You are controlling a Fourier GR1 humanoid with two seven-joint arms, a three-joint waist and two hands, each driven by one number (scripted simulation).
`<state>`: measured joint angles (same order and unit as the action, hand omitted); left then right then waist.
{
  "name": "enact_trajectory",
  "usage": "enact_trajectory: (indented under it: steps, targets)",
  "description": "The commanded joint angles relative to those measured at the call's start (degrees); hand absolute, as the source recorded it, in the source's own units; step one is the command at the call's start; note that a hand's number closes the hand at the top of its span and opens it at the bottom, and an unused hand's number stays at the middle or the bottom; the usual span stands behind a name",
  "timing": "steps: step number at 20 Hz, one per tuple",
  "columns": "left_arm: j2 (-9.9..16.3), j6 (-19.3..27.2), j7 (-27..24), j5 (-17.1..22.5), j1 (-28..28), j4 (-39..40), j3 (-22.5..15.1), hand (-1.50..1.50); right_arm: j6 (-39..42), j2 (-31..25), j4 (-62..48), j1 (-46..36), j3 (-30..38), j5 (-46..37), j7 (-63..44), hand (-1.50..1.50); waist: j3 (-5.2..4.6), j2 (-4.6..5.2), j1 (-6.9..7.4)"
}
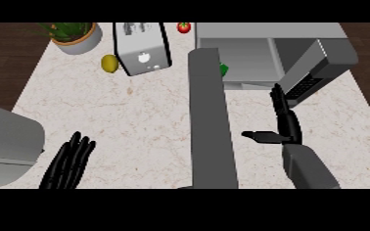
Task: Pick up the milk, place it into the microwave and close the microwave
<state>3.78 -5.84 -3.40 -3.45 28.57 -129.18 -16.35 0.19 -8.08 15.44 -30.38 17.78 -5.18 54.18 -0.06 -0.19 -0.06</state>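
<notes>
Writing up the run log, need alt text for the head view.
Microwave stands open at the counter's back right, its door swung out; the open right hand is just in front of it, holding nothing. Left hand rests open at lower left. Toaster, lemon, tomato and potted plant line the back.

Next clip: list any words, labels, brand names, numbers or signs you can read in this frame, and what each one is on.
No text can be read anywhere in this frame.
The toaster carries a small pale mark on its front, too blurred to read.
The open microwave door shows a dark panel of tiny pale dots, probably buttons, too small to read.
The microwave body, plant pot and counter show no lettering.
</notes>
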Motion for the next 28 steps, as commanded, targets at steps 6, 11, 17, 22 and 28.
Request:
enact_trajectory:
  steps: [6,11,17,22,28]
  targets:
    - [3.4,-5.2,-3.8,-3.1,-4.2,8.4,-3.2,1.50,12.7,-0.6,5.2,12.2,-2.6,1.1,6.1,-1.50,0.00,-0.02,-0.35]
    - [-2.0,-2.0,-0.8,-4.8,-12.3,14.8,-6.1,1.50,17.2,-1.3,13.3,21.2,-4.2,2.8,8.1,-1.50,0.01,0.03,-1.02]
    - [-1.3,-5.1,1.3,-4.2,-19.7,21.0,-5.2,1.50,16.2,0.0,24.9,27.8,-5.9,5.6,3.5,-1.50,-0.01,0.12,-0.77]
    - [-1.0,-9.2,5.6,-4.6,-26.1,24.1,-8.0,1.50,19.4,-2.0,29.9,35.3,-7.2,7.0,5.4,-1.50,0.03,0.14,-0.88]
    - [-3.7,-9.9,9.8,-4.7,-33.7,33.9,-12.9,1.50,20.3,-3.1,37.6,41.6,-8.6,9.5,4.4,-1.50,0.04,0.20,-1.15]
